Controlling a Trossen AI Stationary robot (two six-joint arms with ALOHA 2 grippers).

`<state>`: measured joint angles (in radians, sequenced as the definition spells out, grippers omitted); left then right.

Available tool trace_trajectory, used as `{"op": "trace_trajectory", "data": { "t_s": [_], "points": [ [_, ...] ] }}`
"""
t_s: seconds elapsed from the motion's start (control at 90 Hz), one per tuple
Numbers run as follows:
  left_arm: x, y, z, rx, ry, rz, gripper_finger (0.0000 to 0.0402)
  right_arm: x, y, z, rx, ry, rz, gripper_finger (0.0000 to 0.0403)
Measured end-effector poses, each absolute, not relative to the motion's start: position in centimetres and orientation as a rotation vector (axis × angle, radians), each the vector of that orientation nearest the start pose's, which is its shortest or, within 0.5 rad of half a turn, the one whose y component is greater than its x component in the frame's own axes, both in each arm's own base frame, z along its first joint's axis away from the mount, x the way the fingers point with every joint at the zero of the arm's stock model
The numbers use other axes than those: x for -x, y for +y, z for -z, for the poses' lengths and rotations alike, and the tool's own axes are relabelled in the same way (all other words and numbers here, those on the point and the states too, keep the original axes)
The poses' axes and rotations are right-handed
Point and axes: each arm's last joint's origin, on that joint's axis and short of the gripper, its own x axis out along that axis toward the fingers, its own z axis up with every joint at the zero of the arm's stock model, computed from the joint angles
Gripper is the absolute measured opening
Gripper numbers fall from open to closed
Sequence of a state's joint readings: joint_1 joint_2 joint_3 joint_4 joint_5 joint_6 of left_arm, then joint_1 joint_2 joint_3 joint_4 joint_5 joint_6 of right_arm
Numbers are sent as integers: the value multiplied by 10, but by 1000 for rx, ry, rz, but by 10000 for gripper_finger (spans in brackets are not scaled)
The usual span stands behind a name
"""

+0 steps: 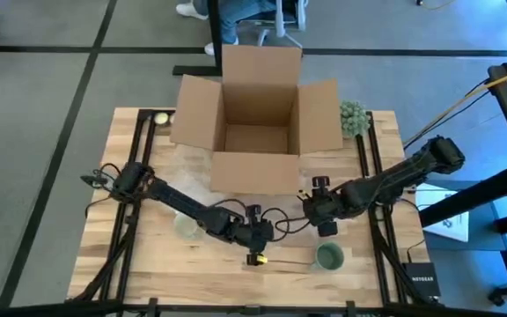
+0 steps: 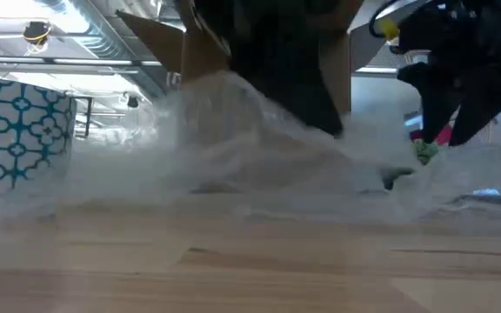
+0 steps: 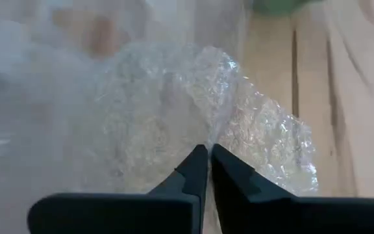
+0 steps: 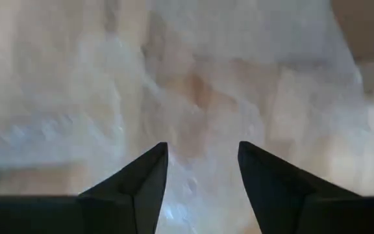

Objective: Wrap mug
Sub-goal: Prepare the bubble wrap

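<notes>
A clear sheet of bubble wrap [image 1: 202, 180] lies across the middle of the table, in front of the cardboard box. My left gripper [image 1: 255, 236] is near the table's middle front and is shut on the wrap [image 3: 174, 104]. My right gripper [image 1: 322, 211] hovers open to the right of it, over the wrap [image 4: 200, 84], with nothing between its fingers. A green mug [image 1: 328, 257] stands upright on the bare wood near the front right. A second, pale patterned mug [image 1: 186, 227] [image 2: 14, 139] stands front left, beside my left arm. My left gripper pinches the bubble wrap between its two fingertips [image 3: 208, 157]; whether it has an edge or a fold, I cannot tell. The wrap rises to a peak [image 2: 224, 83] under the gripper. The rest of it slopes down slack onto the table.
The open cardboard box [image 1: 258, 119] stands at the table's far middle, flaps spread. A green bumpy object [image 1: 352, 116] lies to its right and a small round thing [image 1: 159, 117] at the far left corner. Bare wood [image 1: 148, 273] shows along the front edge.
</notes>
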<state>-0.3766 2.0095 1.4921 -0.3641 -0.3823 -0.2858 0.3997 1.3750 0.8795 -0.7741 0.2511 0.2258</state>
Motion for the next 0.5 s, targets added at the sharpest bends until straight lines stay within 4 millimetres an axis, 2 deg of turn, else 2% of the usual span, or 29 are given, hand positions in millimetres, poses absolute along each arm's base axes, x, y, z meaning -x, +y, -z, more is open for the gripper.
{"op": "trace_trajectory", "data": {
  "t_s": [0.211, 0.411, 0.5],
  "points": [
    [-391, -141, -236, -68, 775, -210, 1, -229, 90, -184, 163, 1065, -52, 177],
    [-377, -129, -247, -103, 815, -339, 1, -217, 84, -164, 151, 1126, -11, 177],
    [-374, -124, -246, -126, 834, -412, 1, -209, 81, -155, 155, 1174, 0, 177]
  ]
}}
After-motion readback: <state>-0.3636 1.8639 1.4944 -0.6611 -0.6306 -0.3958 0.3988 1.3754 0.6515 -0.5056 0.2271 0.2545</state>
